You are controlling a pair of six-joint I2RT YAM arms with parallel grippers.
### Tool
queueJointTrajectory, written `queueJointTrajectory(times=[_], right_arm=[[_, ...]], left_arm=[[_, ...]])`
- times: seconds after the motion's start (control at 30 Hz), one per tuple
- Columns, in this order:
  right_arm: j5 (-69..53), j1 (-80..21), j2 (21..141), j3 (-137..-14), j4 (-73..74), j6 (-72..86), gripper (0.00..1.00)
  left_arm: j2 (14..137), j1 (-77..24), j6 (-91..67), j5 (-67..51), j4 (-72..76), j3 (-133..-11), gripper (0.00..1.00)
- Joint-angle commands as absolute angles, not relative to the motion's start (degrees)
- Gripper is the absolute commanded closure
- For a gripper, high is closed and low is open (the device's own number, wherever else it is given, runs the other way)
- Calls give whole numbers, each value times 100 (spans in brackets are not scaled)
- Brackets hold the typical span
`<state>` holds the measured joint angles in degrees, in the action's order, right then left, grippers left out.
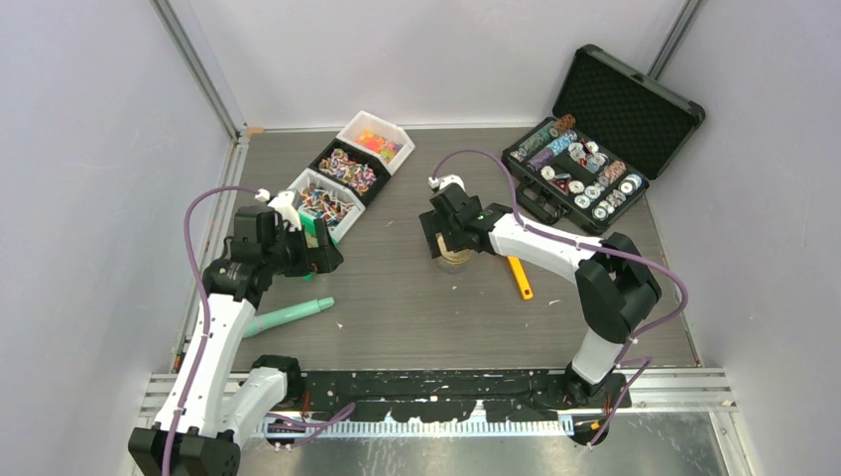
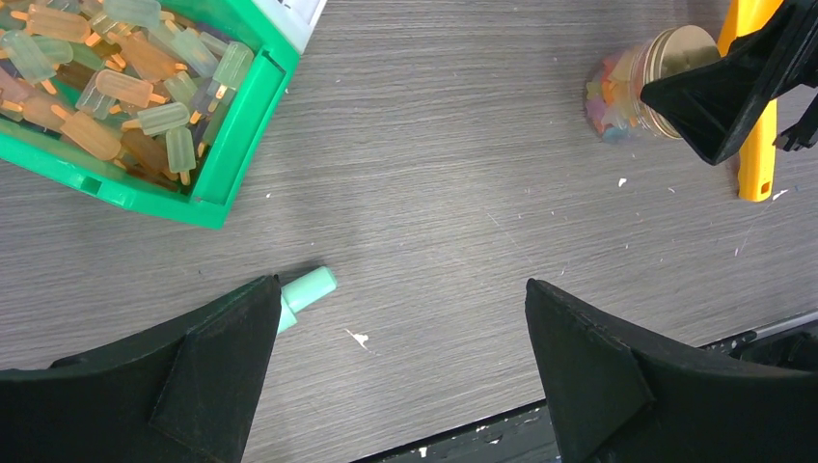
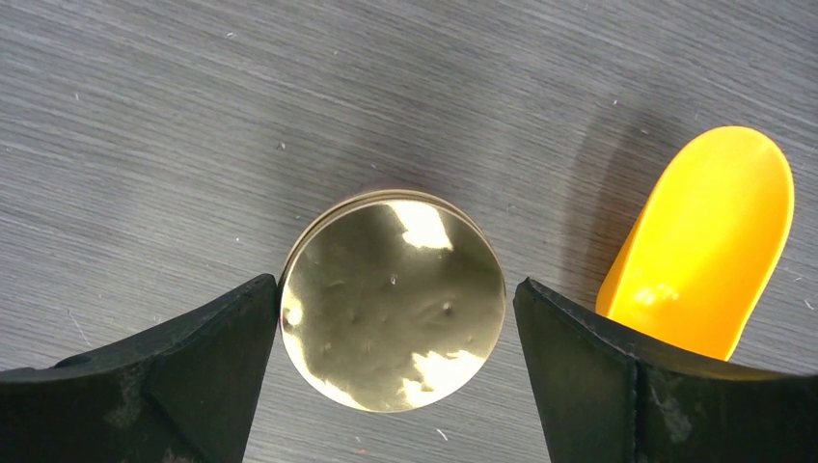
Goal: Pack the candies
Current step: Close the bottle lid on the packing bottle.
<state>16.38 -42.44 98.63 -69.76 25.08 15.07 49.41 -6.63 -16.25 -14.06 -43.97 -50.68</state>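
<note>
Candies fill three bins at the back left: bright orange-yellow ones [image 1: 377,145], striped ones [image 1: 348,170] and more striped ones [image 1: 321,202]. A green bin [image 2: 231,145] holds small golden-brown and pale green sweets [image 2: 125,87]. A clear jar [image 2: 617,96] with a gold lid [image 3: 394,299] holds coloured candies. My right gripper [image 3: 395,313] is open, its fingers on either side of the lid, a gap showing on the right. My left gripper [image 2: 403,323] is open and empty above bare table near the green bin.
An orange scoop [image 3: 704,241] lies just right of the jar. A teal marker-shaped tube [image 2: 309,287] lies by my left finger, and it also shows in the top view [image 1: 288,315]. An open black case of poker chips [image 1: 580,174] stands at the back right.
</note>
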Motion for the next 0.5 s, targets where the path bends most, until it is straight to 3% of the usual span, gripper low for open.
queueJointTrajectory(times=[0.0,0.47], right_arm=[[1661,-4178,9580,-7230,2534,1472,5],[1489,-4051,8691,-6979,2365,1810,5]], left_arm=[[4943,-682,-1582,-1493,-4240,-5300,0],[4971,-678,-1598,-1804,-4078,-5140,0]])
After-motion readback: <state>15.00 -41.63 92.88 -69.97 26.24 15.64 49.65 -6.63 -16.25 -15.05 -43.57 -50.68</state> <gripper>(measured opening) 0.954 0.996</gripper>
